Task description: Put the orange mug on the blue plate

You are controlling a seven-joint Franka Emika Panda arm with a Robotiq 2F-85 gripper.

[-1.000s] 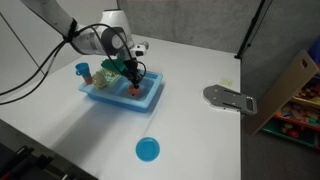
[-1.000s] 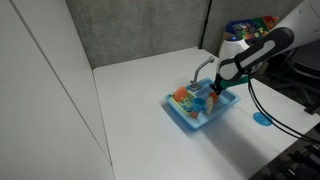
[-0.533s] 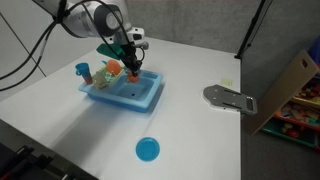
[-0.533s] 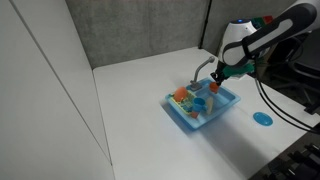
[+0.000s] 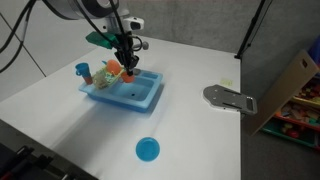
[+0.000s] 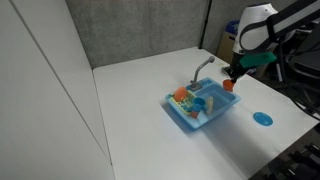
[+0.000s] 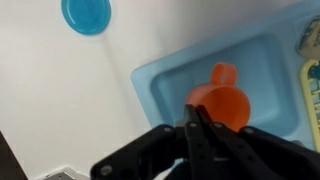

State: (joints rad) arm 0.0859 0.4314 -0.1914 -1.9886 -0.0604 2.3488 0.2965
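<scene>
My gripper (image 5: 127, 66) is shut on the rim of the small orange mug (image 7: 222, 100) and holds it in the air above the light blue toy sink (image 5: 140, 97). The mug also shows in both exterior views (image 5: 129, 71) (image 6: 228, 85), lifted clear of the sink. In the wrist view my closed fingers (image 7: 197, 128) pinch the mug's near edge. The round blue plate (image 5: 147, 150) lies flat on the white table in front of the sink; it also shows in an exterior view (image 6: 263, 118) and at the top of the wrist view (image 7: 86, 15).
The toy sink (image 6: 205, 110) holds an orange-and-green item (image 5: 112, 70) and a small blue cup (image 5: 82, 71) at its end, with a grey faucet (image 6: 202, 68). A grey metal bracket (image 5: 229, 98) lies on the table. A shelf of toy bins stands beside the table.
My gripper has risen out of the sink with the orange mug in it; the mug went from the basin floor to well above it.
</scene>
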